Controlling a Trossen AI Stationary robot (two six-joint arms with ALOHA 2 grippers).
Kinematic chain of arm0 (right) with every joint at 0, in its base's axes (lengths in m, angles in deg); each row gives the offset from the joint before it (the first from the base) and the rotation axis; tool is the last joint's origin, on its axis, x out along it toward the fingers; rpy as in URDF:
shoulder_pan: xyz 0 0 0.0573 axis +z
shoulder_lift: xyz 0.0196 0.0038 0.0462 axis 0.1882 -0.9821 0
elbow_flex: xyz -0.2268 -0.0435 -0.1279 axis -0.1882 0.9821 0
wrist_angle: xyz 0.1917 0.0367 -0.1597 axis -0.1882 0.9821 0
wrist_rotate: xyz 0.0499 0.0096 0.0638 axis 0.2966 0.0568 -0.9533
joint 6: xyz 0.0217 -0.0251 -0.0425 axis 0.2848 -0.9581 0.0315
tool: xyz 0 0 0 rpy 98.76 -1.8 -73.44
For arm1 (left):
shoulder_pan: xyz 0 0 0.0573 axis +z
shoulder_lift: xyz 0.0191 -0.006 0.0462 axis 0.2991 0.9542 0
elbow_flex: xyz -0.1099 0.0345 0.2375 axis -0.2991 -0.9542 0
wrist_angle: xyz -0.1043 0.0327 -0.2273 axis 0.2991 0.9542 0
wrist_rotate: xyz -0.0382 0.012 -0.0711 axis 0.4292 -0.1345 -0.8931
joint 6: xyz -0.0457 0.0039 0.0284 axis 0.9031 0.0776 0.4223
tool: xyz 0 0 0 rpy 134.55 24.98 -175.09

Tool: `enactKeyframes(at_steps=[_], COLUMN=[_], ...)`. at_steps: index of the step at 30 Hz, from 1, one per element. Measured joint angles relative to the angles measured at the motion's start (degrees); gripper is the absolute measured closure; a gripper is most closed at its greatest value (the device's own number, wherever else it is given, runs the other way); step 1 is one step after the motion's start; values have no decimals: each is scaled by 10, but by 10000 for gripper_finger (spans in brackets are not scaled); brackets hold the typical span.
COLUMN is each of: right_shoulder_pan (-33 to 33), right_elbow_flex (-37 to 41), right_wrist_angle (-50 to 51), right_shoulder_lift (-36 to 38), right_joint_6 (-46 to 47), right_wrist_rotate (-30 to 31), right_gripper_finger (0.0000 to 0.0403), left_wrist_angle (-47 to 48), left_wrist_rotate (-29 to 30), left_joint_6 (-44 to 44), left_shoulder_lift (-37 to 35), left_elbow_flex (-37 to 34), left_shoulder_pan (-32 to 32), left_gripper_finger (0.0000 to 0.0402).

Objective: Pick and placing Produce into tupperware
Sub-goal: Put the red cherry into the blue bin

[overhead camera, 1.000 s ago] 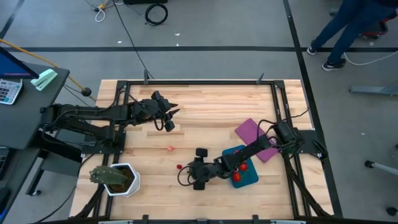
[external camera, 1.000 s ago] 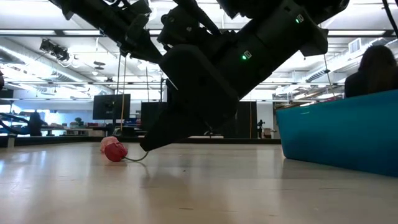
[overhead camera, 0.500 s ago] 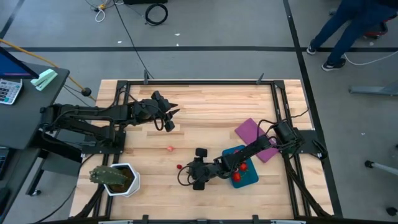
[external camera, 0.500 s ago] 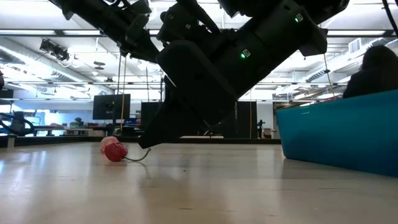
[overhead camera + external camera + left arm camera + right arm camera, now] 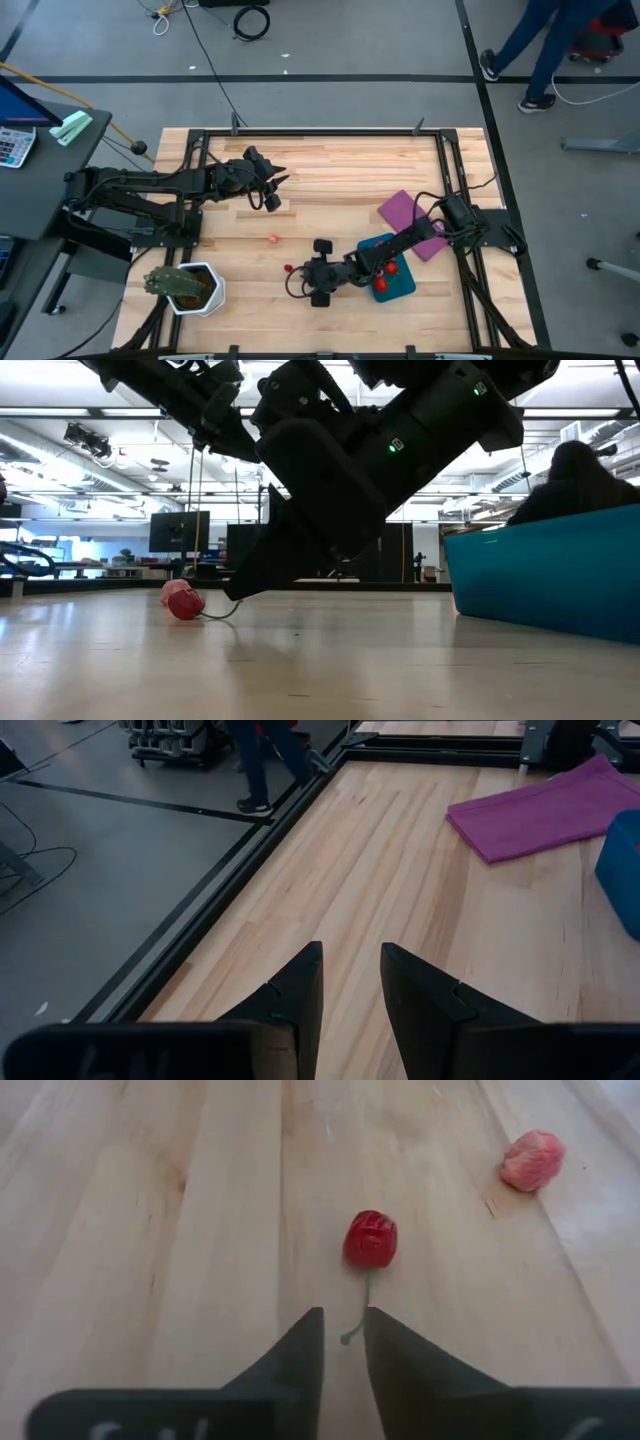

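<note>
**Produce and tupperware on my table**

The teal-blue tupperware [image 5: 403, 282] sits flat on the wood near my right side, a shallow rectangle with rounded corners, one corner beside a purple sheet. Inside it I see a few red pieces [image 5: 392, 267] lying together. Two pieces are still out on the boards. A dark red cherry-like one [image 5: 371, 1238] lies on its side with a thin green stem trailing from it toward me. A paler pink, strawberry-like one [image 5: 532, 1160] rests farther off, apart from the red one and well apart from the tupperware.
</note>
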Motion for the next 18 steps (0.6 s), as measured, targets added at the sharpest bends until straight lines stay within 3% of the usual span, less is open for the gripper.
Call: enactKeyframes(at_steps=[8, 18], right_shoulder_pan=[-14, -20], right_elbow_flex=[0, 0], right_wrist_angle=[1, 4], right_shoulder_lift=[0, 0], right_joint_6=[12, 24], right_wrist_rotate=[0, -16], right_gripper_finger=[395, 394], left_wrist_angle=[0, 0], left_wrist_rotate=[0, 0], left_joint_6=[0, 0], left_shoulder_lift=[0, 0], left_elbow_flex=[0, 0], left_shoulder_pan=[0, 0], left_gripper_finger=[292, 292])
